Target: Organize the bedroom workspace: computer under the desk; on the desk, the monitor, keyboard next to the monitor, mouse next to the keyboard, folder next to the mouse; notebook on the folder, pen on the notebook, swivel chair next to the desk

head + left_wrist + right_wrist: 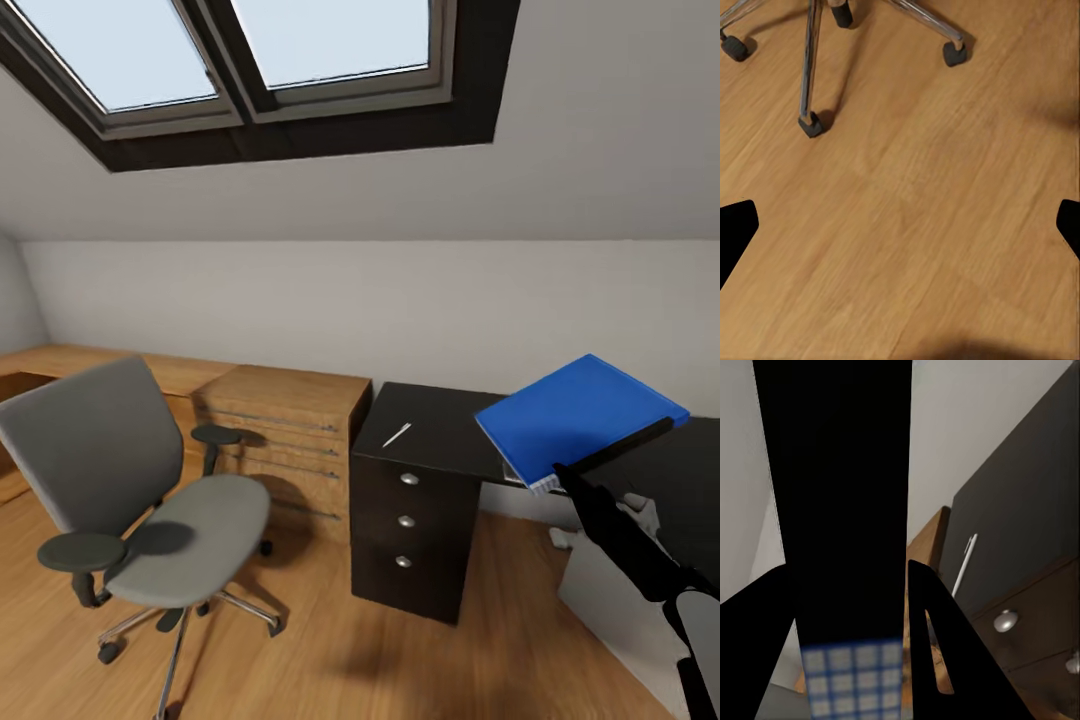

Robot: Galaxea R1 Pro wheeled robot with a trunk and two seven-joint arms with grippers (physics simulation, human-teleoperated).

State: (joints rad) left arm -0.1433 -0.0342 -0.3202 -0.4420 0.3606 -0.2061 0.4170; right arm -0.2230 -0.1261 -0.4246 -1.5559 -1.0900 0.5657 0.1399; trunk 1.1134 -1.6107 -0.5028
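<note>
A blue folder hangs tilted above the right part of the dark desk, and my right gripper is shut on its near edge. Seen along the right wrist, the folder is a dark slab with a blue-white checked edge between the two fingers. A thin white pen lies on the desk top above the drawers, and it appears as the pen from the right wrist. The grey swivel chair stands at the left with a bare seat. My left gripper is open above the wood floor near the chair's castors.
A light wooden drawer unit stands between the chair and the dark desk's three-knob drawer column. A pale grey box sits low under the desk at the right, partly behind my right arm. A sloped ceiling with skylights is overhead.
</note>
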